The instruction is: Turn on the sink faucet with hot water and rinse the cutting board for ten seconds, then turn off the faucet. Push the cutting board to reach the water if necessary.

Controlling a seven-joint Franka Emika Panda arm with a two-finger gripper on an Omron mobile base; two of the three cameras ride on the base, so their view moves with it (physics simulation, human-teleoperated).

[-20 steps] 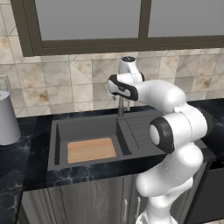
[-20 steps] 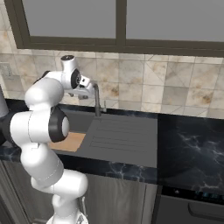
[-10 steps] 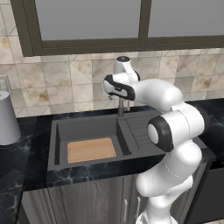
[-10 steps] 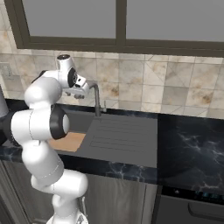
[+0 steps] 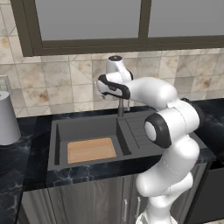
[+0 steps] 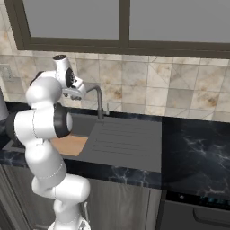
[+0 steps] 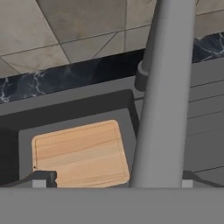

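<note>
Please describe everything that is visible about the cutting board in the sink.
The cutting board is a flat rectangle of light-tan wood with rounded corners, grain running along its length and a thin groove near its edge. It lies flat on the floor of the dark grey sink basin. It looks dry, and no stream falls on it. In the hand view the spout arm of the sink faucet crosses in front of its right edge without touching it. The gripper is open above it, apart from it.
</note>
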